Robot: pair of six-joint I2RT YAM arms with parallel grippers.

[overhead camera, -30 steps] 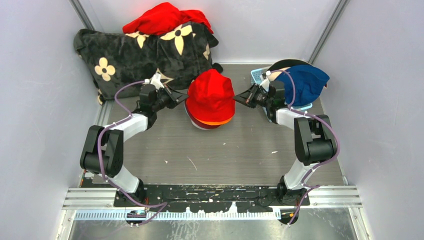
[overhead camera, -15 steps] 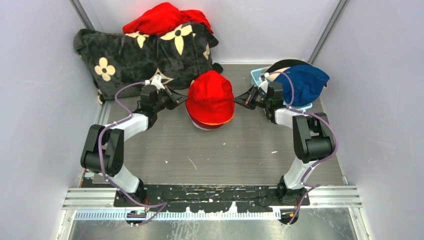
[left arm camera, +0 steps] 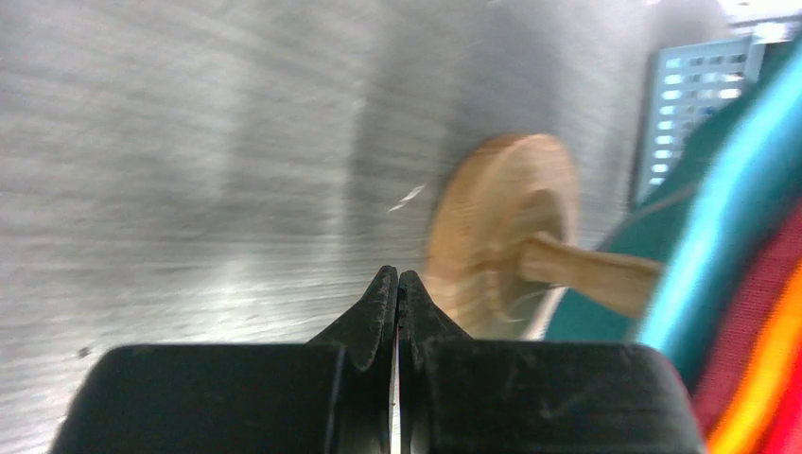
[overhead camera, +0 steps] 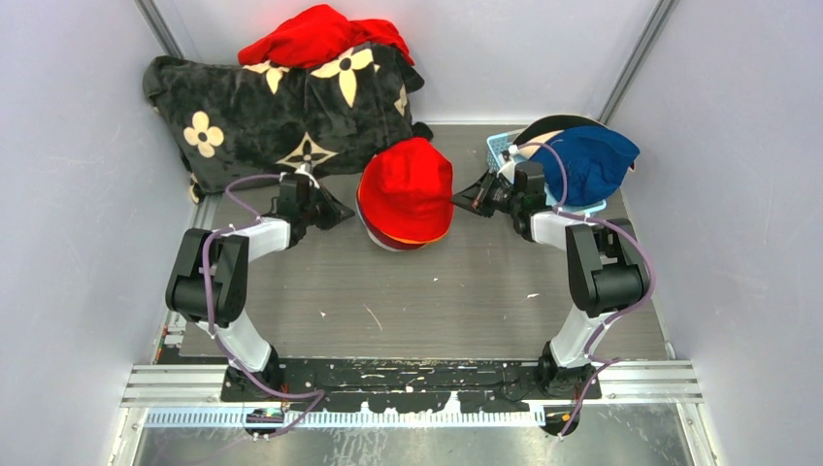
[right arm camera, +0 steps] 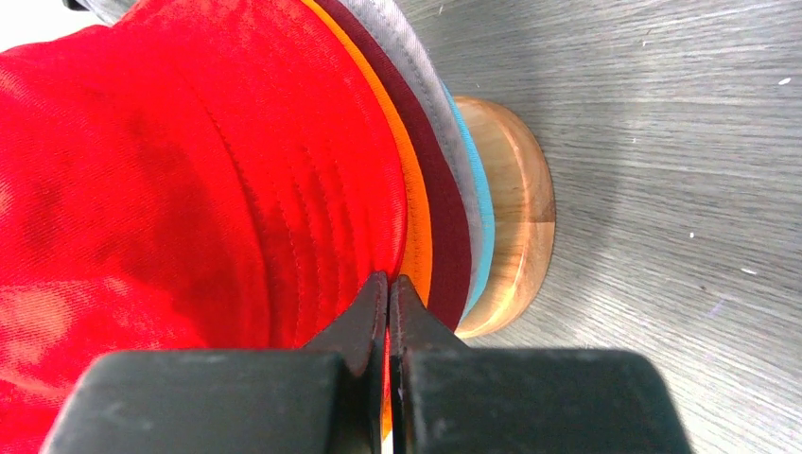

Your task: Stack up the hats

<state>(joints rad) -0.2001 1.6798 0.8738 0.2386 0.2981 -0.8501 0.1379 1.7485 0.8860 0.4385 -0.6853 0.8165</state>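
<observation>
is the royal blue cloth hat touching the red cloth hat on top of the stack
Apart. The top external view shows the right hand and grey table between the royal blue cloth hat and the red cloth hat.

Seen from above, the red cloth bucket hat (overhead camera: pixel 408 189) covers the lower hats (overhead camera: pixel 417 238), leaving only slivers of orange, maroon and pale brim. It also hides the round wooden stand (left arm camera: pixel 501 236), which is smeared by blur in the left wrist view. The light blue mesh basket (overhead camera: pixel 499 146) lies mostly under the royal blue cloth hat (overhead camera: pixel 592 160). Whether the right gripper (right arm camera: pixel 390 284) pinches red cloth cannot be told.
</observation>
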